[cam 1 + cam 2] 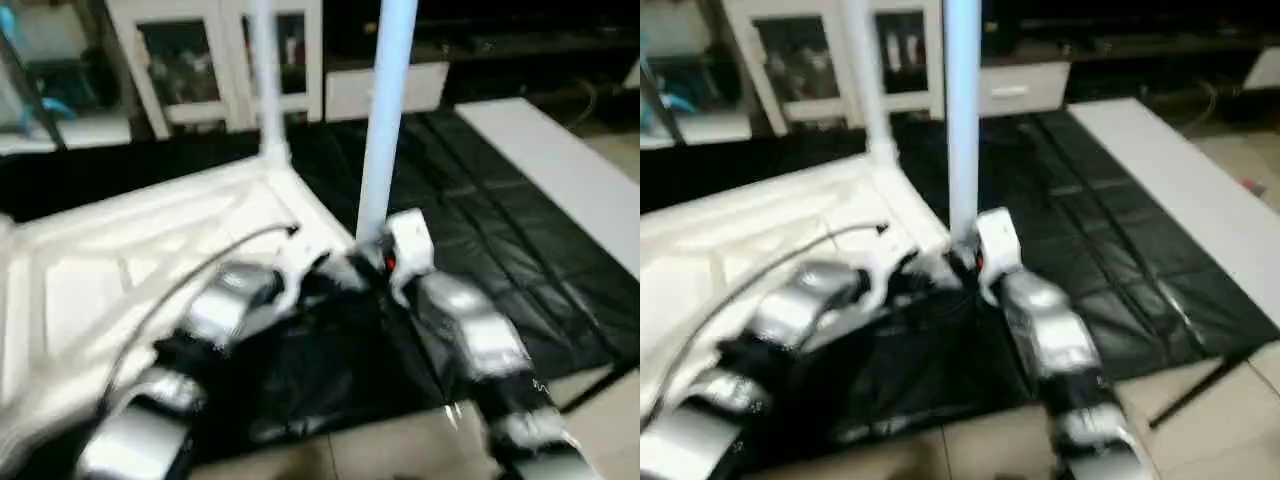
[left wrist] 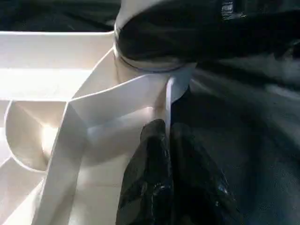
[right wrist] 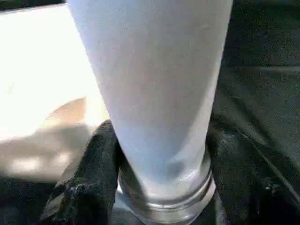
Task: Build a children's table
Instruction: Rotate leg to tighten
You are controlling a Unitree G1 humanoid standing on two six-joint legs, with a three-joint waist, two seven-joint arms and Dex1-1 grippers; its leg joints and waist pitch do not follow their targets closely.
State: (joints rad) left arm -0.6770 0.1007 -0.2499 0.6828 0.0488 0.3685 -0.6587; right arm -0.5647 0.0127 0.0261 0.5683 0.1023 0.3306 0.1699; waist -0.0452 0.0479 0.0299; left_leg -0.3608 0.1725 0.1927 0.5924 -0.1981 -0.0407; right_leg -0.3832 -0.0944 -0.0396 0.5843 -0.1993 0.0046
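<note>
Right wrist view looks down the near leg [image 3: 154,93]: the right gripper [image 3: 161,187] has one black finger [image 3: 93,173] on each side of the tube's thick lower end, pinching it just above the ringed collar at its base. The leg rises upright from between those fingers, widening away from them.

From the head, this leg [image 1: 385,120] stands at the near corner of the white tabletop [image 1: 110,270], which lies underside-up on the black-covered work table [image 1: 500,230]. A second leg [image 1: 265,70] stands upright at the far corner, well beyond both grippers.

The left gripper [image 2: 168,154] has its two black fingers pressed together on the thin upright edge wall of the tabletop [image 2: 42,61], one finger inside the rim and one outside. Just beyond those fingertips sits the round corner socket [image 2: 140,70] with the near leg's base in it. The ribbed underside spreads away on the inner finger's side; black cover lies on the outer side.
</note>
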